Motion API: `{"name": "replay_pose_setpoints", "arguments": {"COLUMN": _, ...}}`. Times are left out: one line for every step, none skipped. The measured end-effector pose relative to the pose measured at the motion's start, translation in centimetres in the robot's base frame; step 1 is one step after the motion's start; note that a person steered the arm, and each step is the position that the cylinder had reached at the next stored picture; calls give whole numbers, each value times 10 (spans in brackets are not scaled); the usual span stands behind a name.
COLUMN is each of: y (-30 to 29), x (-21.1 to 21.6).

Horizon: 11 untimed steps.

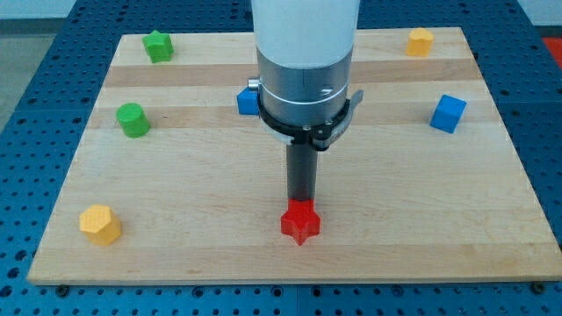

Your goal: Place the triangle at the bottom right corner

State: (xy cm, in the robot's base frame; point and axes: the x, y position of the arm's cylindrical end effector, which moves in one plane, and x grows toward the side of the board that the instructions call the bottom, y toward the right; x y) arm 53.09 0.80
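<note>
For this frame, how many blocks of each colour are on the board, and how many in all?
Green: 2, a star-like block and a round block
Blue: 2, a cube and a block partly hidden behind the arm
Yellow: 2, a hexagonal block and another block
Red: 1, a star-shaped block right below my tip
Total: 7

Looking like a robotics lab bench. A pale wooden board (290, 254) is sitting on a blue perforated base plate (26, 70), the regular hole grid showing around all edges, typical fixture table. A white and grey robot arm (305, 61) is hanging over the board from the view's top. Small plastic test blocks are lying scattered on the wood, e.g. a blue cube (448, 113) and a green cylinder (133, 119).
</note>
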Motion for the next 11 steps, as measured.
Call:
{"name": "replay_pose_setpoints", "arguments": {"y": 0, "x": 0}}
{"name": "replay_pose_setpoints", "arguments": {"y": 0, "x": -9}}
{"name": "replay_pose_setpoints", "arguments": {"y": -1, "x": -41}}
{"name": "replay_pose_setpoints", "arguments": {"y": -25, "x": -64}}
{"name": "replay_pose_setpoints", "arguments": {"y": -63, "x": -84}}
{"name": "replay_pose_setpoints", "arguments": {"y": -101, "x": -98}}
{"name": "replay_pose_setpoints", "arguments": {"y": -128, "x": -116}}
{"name": "replay_pose_setpoints", "arguments": {"y": -141, "x": -148}}
{"name": "replay_pose_setpoints", "arguments": {"y": -144, "x": -177}}
{"name": "replay_pose_setpoints", "arguments": {"y": -132, "x": -184}}
{"name": "replay_pose_setpoints", "arguments": {"y": -99, "x": -181}}
